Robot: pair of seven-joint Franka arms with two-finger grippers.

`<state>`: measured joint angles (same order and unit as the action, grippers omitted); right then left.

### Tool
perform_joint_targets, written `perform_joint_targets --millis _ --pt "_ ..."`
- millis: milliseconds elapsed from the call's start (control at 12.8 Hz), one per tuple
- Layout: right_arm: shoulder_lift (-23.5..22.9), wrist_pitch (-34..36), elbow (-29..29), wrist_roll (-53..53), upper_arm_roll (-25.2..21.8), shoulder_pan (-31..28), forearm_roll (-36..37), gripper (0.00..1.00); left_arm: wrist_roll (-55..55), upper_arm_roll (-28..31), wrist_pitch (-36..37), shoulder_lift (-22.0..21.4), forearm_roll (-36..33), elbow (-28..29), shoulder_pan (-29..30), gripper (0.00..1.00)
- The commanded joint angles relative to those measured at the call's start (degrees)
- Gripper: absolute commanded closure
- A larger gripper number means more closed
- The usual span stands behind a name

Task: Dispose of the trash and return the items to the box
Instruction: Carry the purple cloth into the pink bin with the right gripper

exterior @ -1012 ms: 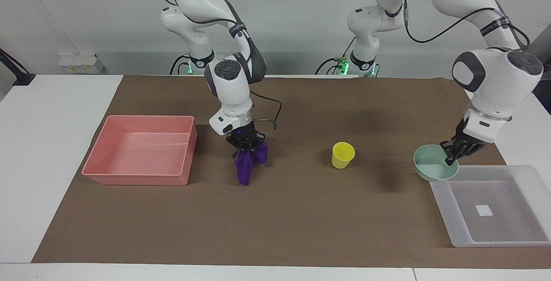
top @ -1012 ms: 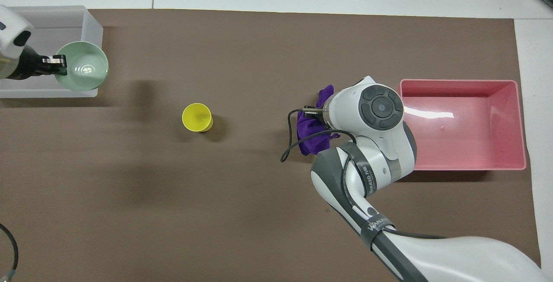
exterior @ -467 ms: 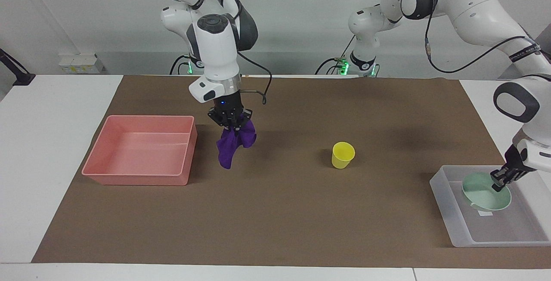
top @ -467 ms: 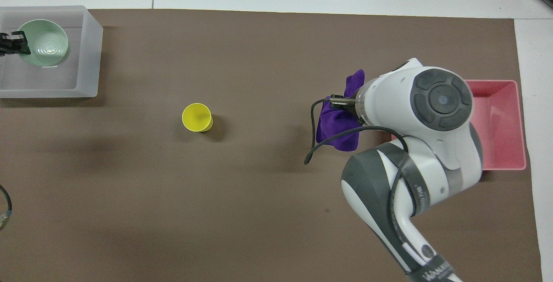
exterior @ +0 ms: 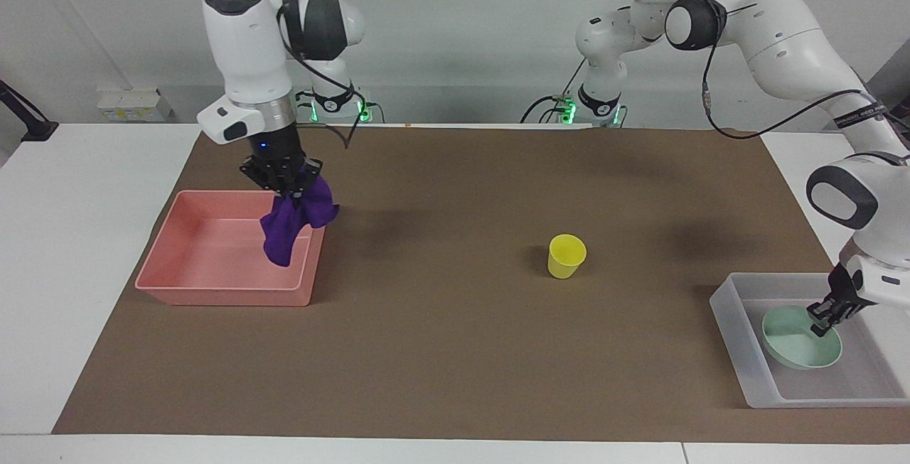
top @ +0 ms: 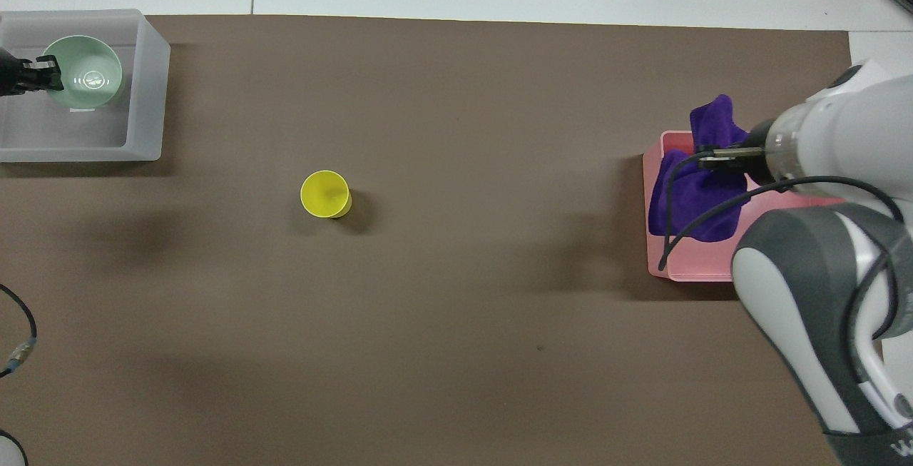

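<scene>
Two glossy white arms [exterior: 782, 30], dark grey joint caps, black fingers [exterior: 825, 313], looping black cables, green base lights

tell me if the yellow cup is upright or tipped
Upright: the yellow cup stands on its base on the brown mat, its open mouth facing up in the overhead view.

Purple cloth [exterior: 297, 219], pink tray [exterior: 213, 286], yellow cup [exterior: 566, 256], mint-green bowl [exterior: 793, 350].
</scene>
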<state>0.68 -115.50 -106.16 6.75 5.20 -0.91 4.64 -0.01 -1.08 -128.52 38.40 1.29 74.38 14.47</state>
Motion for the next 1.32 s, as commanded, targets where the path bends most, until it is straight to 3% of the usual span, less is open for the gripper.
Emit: perform_joint_targets --millis 0,156,311,467,545,623,701,778,856,934,1012,1246 --pt "0.11 -2.18 -2.46 -9.45 0.69 -6.80 0.37 1.00 0.80 -0.15 -2.77 -0.25 -0.85 2.25 0.30 1.00" --pt "-0.59 -6.12 -5.45 -14.20 0.69 -10.67 0.37 1.00 0.72 -0.06 -6.72 -2.61 -0.94 8.91 0.39 1.00" --pt "-2.78 -9.99 -7.38 -15.37 0.69 -12.52 0.37 1.00 0.63 0.03 -5.44 -3.41 -0.94 10.18 0.30 0.98" --pt "-3.58 -11.06 -10.02 -15.46 0.69 -12.71 0.37 1.00 0.19 0.03 -1.57 -3.33 -1.12 7.55 0.39 0.62" --pt "-4.45 -12.89 -11.07 -15.54 0.69 -12.88 0.37 1.00 0.19 0.03 0.10 -3.33 -1.03 6.84 0.13 0.39" --pt "-4.81 -15.26 -13.09 -15.54 0.60 -13.23 0.37 1.00 0.19 0.03 0.98 -3.50 -1.29 6.57 -0.14 0.07" --pt "-5.60 -17.72 -14.67 -15.19 0.68 -13.67 0.37 1.00 0.19 -0.06 1.25 -4.37 -1.38 6.66 -0.31 0.00" --pt "-6.48 -20.09 -15.99 -15.02 0.69 -13.76 0.37 1.00 0.10 -0.06 1.34 -6.04 -1.47 6.66 -0.06 0.00" --pt "-7.62 -21.86 -16.18 -15.02 0.69 -13.68 0.37 0.78 0.10 -0.23 2.56 -7.88 -1.21 6.83 -0.40 0.00" --pt "-8.41 -22.40 -16.18 -14.93 0.69 -13.85 0.37 0.46 0.10 -0.24 5.53 -9.90 -1.20 6.92 -0.84 0.00" --pt "-8.77 -22.40 -16.18 -14.75 0.69 -13.85 0.37 0.00 0.10 -0.50 8.61 -12.09 -1.20 7.27 -1.71 0.00" --pt "-8.16 -21.18 -14.70 -13.62 0.69 -13.76 0.37 0.00 0.10 -0.59 14.61 -19.83 -1.12 13.66 -6.62 0.00"
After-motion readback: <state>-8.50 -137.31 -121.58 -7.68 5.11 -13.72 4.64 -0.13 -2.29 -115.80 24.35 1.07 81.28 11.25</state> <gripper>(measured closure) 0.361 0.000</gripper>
